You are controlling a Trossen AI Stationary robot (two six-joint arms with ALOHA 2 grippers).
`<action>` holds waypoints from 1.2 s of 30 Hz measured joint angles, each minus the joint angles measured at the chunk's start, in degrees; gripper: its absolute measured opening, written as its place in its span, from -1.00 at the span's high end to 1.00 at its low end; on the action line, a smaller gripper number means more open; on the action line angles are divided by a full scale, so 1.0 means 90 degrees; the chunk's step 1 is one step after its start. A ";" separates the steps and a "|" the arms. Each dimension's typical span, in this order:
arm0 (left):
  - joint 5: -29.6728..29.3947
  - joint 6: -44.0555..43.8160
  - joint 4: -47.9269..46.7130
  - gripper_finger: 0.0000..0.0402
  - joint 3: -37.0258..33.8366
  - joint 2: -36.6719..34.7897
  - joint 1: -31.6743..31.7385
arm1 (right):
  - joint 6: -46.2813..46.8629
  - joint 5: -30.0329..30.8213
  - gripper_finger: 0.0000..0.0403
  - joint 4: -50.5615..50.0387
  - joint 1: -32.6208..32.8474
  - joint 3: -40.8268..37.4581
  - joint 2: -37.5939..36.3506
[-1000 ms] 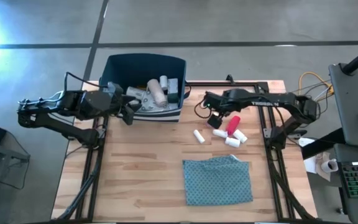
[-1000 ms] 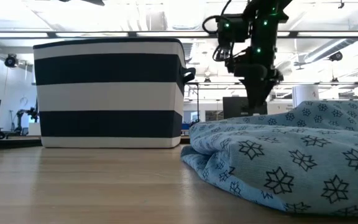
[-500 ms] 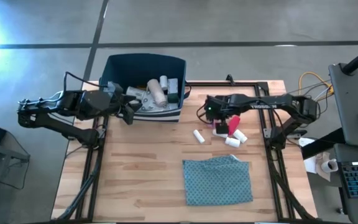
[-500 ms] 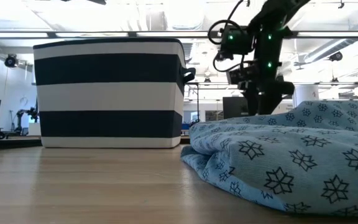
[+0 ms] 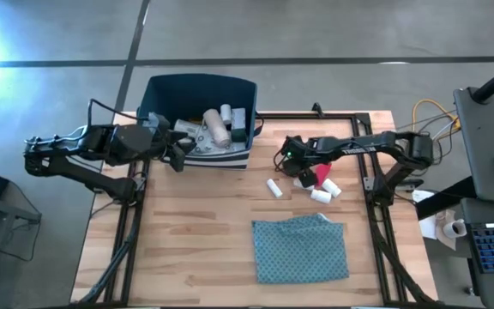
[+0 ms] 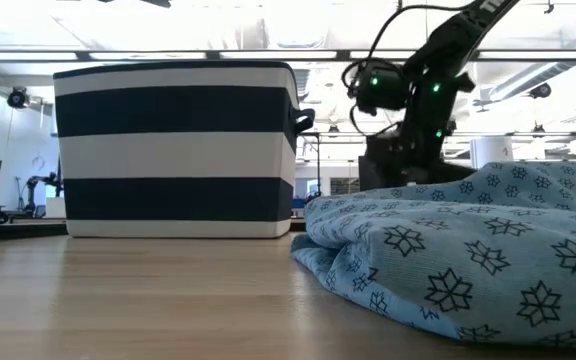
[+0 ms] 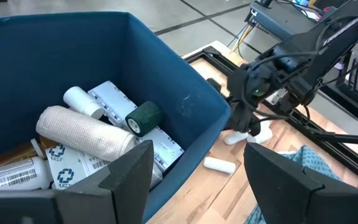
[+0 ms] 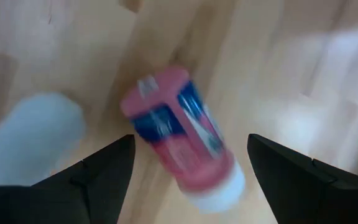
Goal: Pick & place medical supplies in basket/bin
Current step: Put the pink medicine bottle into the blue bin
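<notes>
1. Two grippers stand open: the right gripper (image 5: 303,176) hangs over a small pink bottle left of the red tube (image 8: 182,149), fingers apart, probably to straddle its round plastic body.
2. Left gripper (image 5: 178,154) waits at the navy bin (image 5: 197,90), which stands at the far-left corner and holds a gauze roll (image 7: 86,132) and boxes.
3. White bottles (image 5: 274,188) lie beside the tube.

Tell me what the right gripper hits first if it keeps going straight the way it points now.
Most likely the small pink bottle. The right gripper is open, with the bottle lying between its fingers straight ahead on the wooden table. How far off it lies is hard to judge.
</notes>
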 joint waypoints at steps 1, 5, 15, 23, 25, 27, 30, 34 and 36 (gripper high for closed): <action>0.0000 0.0000 0.0000 -0.15 0.0000 0.0000 -0.0002 | -0.0001 -0.0087 -0.50 0.0044 -0.0007 0.0011 0.0096; -0.0001 0.0000 0.0006 -0.15 0.0000 0.0002 -0.0002 | 0.0175 -0.0250 -0.50 0.0090 -0.0012 0.0172 0.0544; -0.0002 0.0000 0.0064 -0.15 0.0000 0.0002 -0.0002 | 0.1729 -0.0432 -0.25 -0.0775 -0.0186 0.0889 0.1048; -0.0001 0.0000 0.0067 -0.15 0.0000 0.0002 -0.0002 | 0.3709 -0.1336 0.26 -0.1273 -0.0448 0.1333 0.1023; -0.0001 0.0000 0.0067 -0.15 0.0000 0.0002 -0.0002 | 0.4089 -0.1635 0.26 -0.1331 -0.0465 0.1463 0.0887; -0.0001 0.0000 0.0067 -0.15 0.0000 0.0002 -0.0002 | 0.4238 -0.1961 0.26 -0.1356 -0.0465 0.1586 0.0652; -0.0001 0.0000 0.0066 -0.15 0.0000 0.0002 -0.0002 | 0.4411 -0.2255 0.23 -0.1565 -0.0457 0.1865 0.0331; -0.0001 0.0002 0.0067 -0.15 0.0000 0.0002 -0.0002 | 0.5225 -0.2418 0.13 -0.1775 -0.0461 0.2407 -0.0140; -0.0001 0.0002 0.0067 -0.15 0.0000 0.0002 -0.0002 | 0.5575 -0.2444 0.12 -0.1678 -0.0431 0.2736 -0.0365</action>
